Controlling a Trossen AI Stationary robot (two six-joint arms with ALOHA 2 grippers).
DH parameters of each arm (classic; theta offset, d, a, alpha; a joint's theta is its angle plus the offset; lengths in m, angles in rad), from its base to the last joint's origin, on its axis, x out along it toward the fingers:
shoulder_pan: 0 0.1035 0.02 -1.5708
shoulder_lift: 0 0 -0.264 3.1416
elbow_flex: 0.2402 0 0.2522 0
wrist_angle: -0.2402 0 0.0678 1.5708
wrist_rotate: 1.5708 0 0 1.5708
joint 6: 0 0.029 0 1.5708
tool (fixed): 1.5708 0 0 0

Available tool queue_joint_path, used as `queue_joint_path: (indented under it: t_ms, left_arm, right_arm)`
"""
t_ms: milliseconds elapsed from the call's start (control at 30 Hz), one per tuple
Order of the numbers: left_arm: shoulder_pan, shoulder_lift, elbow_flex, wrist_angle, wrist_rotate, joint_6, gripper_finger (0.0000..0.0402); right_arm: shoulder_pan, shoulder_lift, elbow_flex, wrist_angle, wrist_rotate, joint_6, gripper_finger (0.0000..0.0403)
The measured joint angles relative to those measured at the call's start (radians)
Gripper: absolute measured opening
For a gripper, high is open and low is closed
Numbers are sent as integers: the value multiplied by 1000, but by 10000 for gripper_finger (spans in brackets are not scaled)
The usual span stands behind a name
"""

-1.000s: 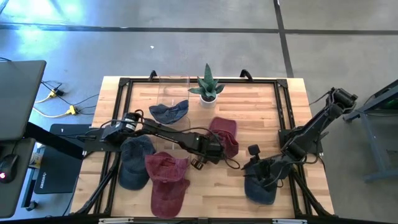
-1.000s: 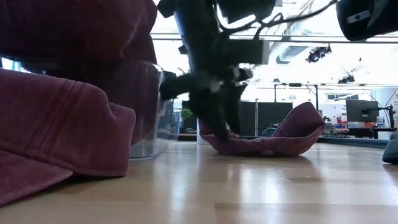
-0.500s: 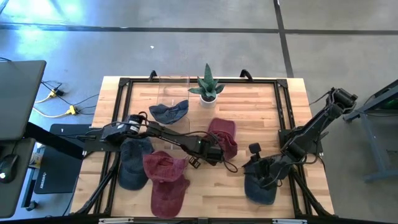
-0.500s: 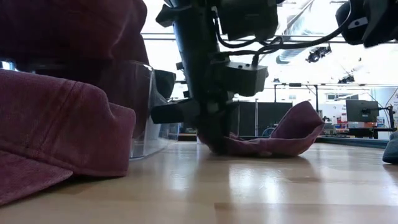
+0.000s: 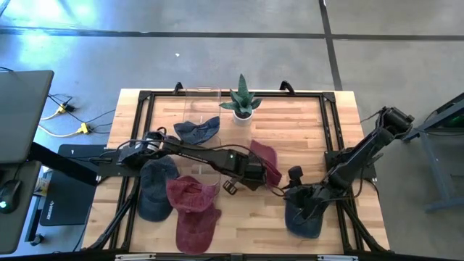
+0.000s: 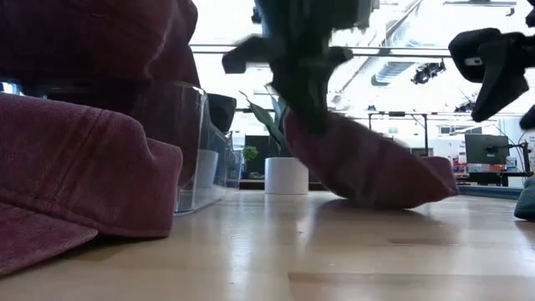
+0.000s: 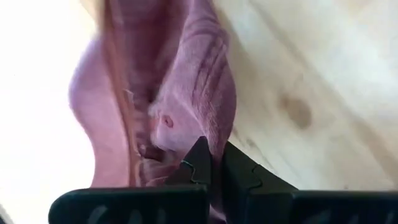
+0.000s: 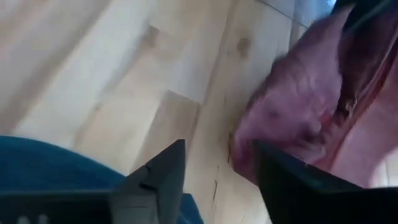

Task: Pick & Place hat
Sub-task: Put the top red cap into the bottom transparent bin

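Note:
My left gripper (image 5: 251, 175) is shut on a maroon hat (image 5: 267, 161) at the table's middle. In the low view the hat (image 6: 368, 167) slants down from the gripper, and its lower end (image 6: 418, 196) rests on the wood. My right gripper (image 5: 293, 190) hangs open just to the hat's right, above a blue hat (image 5: 303, 217) lying near the front right edge. In the right wrist view that gripper (image 8: 217, 180) has mostly bare table between its fingers, with the blue hat (image 8: 50, 168) on one side and the maroon hat (image 8: 298, 99) on the other. My left gripper pinches the maroon hat's cloth at the edge of its opening (image 7: 214, 140) between its two fingers (image 7: 199, 162). The fingers come from above, slanting down. That end is lifted off the table. The hat hangs aslant below, its other end on the wood.
A second maroon hat (image 5: 194, 210) and a blue one (image 5: 156, 187) lie at the front left, and another blue hat (image 5: 197, 129) lies at the back left. A clear container (image 5: 203, 101) and a potted plant (image 5: 243, 101) stand at the far edge.
My left gripper has taken hold of the maroon hat and risen. The gripped end has come up off the table and the hat has tipped steeply, while its other end has stayed down. My right gripper has sunk a little toward the blue hat.

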Motion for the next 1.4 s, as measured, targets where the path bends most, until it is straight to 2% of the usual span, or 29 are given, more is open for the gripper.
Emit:
queue_joint_path:
  t_ms: [133,233,433,600,700,833,1067,1200,1267,1400]
  left_arm:
    - [0,-2,68,-52,62,0,2]
    - [0,-2,108,-65,65,2,2]
    - [17,-2,185,-103,47,3,1]
    - [42,-2,192,-112,39,0,1]
    - [49,-2,192,-112,39,-1,1]
    - [46,-2,192,-112,46,-1,1]
    - [44,-13,191,-161,131,-31,1]
    - [41,-41,192,-179,282,-32,1]
    - [37,-68,190,-190,381,-29,1]
    - [27,-115,189,-159,638,-16,1]
  right_arm:
    - [0,61,0,27,80,10,216]
    - [0,103,0,109,148,18,224]
    - [0,223,0,344,151,-53,215]
    - [-1,321,0,378,379,28,203]
    - [-5,346,0,379,416,44,188]
    - [-46,346,0,396,296,40,138]
    - [-100,299,0,398,117,-5,13]
    - [-99,141,-1,383,-11,-61,21]
    - [-105,42,0,388,-144,-102,24]
    - [-159,-137,0,436,-558,-152,10]
